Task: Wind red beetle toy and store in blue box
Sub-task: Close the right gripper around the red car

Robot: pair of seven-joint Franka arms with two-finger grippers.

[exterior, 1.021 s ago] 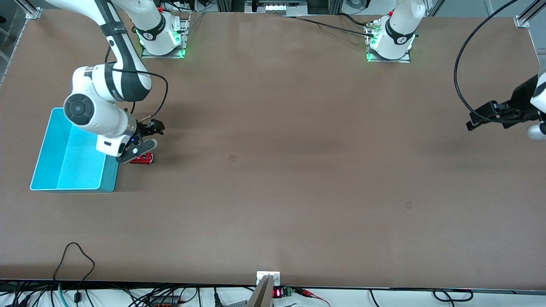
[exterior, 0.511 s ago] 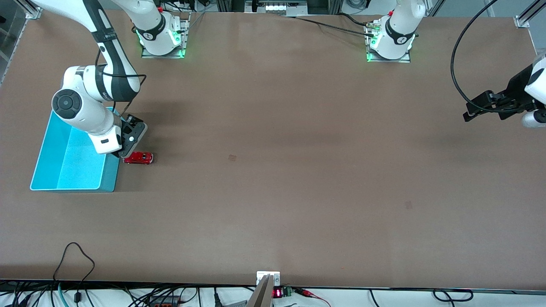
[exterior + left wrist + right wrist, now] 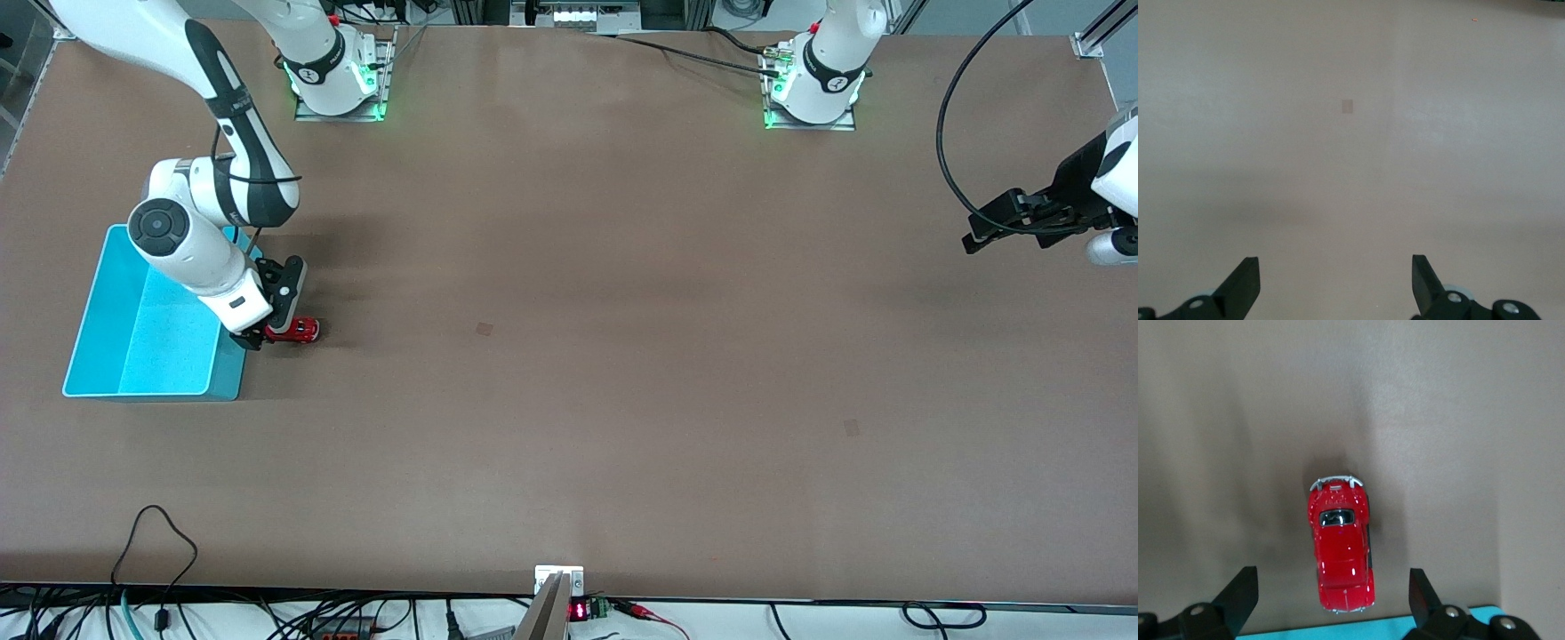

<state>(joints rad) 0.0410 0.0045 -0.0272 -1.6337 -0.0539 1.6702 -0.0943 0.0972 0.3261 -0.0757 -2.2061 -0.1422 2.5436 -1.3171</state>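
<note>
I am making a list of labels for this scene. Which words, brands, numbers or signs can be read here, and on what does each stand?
None can be read.
Right arm: dark band with lettering, too small to read.
Arm bases: round marks, too small to read.
Red display at the table's edge: digits blurred.
Toy and box: no text shows.

The tiny glossy red beetle-shaped toy car [image 3: 1341, 550] has silvery bumpers; the rectangular light-blue plastic bin [image 3: 116, 356] looks smooth; the brown tabletop [image 3: 622, 356] is matt.

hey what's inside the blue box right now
Nothing shows on the visible floor of the blue box; the red beetle toy sits on the table beside it, under the open right gripper. The right arm hides the box's corner nearest the bases.
</note>
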